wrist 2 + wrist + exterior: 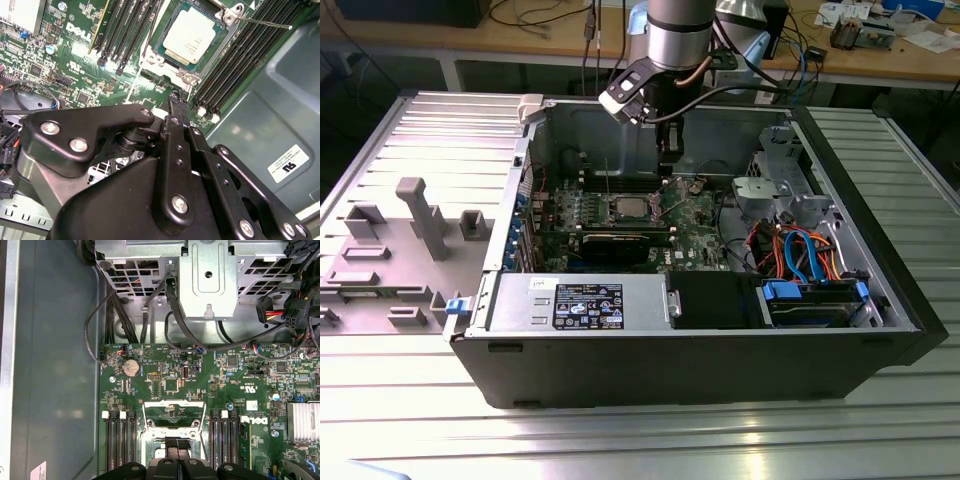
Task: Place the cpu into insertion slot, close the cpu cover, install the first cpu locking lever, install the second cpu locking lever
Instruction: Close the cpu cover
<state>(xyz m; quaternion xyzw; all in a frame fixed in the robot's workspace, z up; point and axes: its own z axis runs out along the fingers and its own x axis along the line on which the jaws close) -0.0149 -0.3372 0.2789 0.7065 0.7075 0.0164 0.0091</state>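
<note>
Silver-grey metal-topped square cpu sitting in silver-rimmed square insertion slot; black end effector hovering just beside slot, fingers closed, gripping nothing. Chip looking light, stiff, fragile: gripping by edges seeming safest.

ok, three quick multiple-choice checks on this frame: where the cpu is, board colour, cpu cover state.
1. Where is the cpu?
A in the insertion slot
B on the drive cage
C on the metal tabletop

2. What colour is the motherboard?
A blue
B green
C red

3. How is the cpu cover?
A standing upright
B lying flat around the cpu
C taken off

Answers:
1 A: the second wrist view shows the chip seated in the socket, just beyond the gripper.
2 B: the board is green in both wrist views.
3 A: the silver frame stands upright beside the chip.
</note>
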